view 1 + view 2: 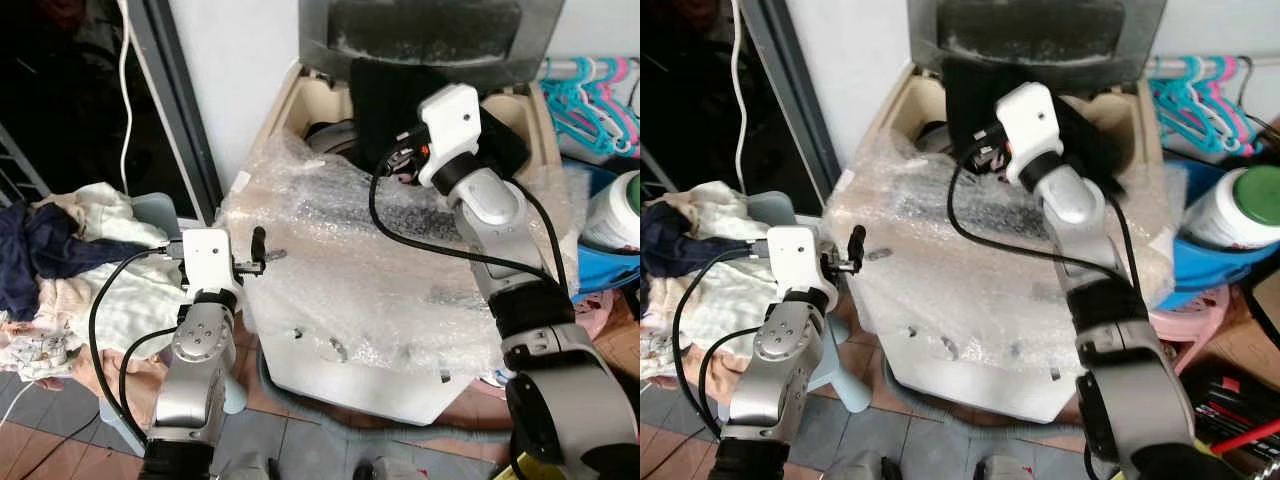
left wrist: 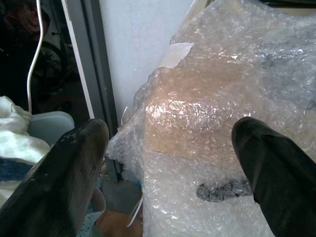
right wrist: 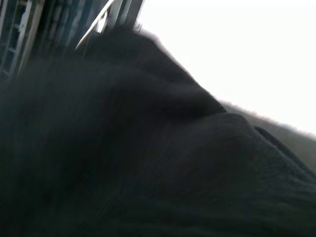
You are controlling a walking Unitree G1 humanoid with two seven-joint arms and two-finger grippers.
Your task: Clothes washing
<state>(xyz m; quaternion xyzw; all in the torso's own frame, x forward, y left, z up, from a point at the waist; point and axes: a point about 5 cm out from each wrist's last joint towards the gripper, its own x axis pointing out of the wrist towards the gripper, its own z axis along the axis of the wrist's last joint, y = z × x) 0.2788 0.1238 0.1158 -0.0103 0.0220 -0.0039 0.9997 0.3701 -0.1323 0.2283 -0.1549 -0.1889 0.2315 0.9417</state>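
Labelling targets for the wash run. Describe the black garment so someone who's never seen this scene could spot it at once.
Start at the white top-loading washing machine, its top draped in bubble wrap. At its back, under the raised lid, the black garment hangs over the open tub, with the right hand reaching into it. It is one dark piece, unlike the pale and navy clothes pile on the plastic chair left of the machine.

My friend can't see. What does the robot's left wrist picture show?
Two black fingers of the left gripper are spread wide, facing a washing machine wrapped in bubble wrap. Beside it are a grey door frame and pale clothes.
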